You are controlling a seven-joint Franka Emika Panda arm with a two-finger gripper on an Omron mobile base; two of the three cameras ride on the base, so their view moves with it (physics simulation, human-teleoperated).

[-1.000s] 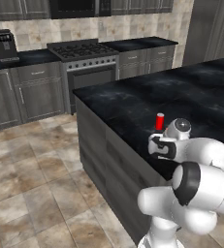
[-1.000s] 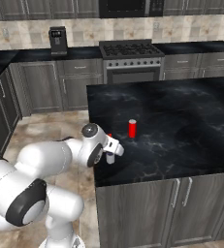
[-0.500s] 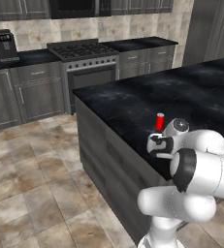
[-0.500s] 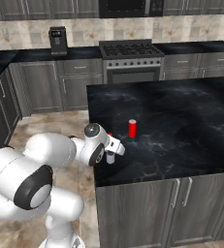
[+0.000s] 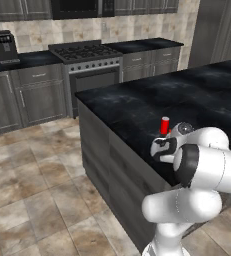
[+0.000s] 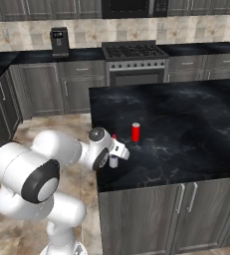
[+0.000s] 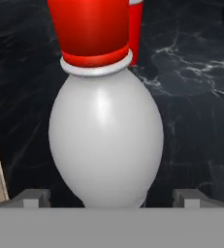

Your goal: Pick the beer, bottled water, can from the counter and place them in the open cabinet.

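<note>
While the gripper [image 7: 108,197] hangs with jaws spread wide, its grey fingertips [image 7: 33,197] flank the water bottle [image 7: 106,140] without touching it. Bottle is smooth white plastic, egg-shaped, with a glossy red cap, standing upright near the edge of the black white-veined marble counter [image 6: 186,134]. Short red can [image 6: 135,132] stands upright just beyond the bottle.

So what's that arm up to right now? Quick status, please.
Gripper open, straddling the bottled water on the counter. Not gripped yet. Can stands just beyond; nothing between jaws and bottle.
</note>
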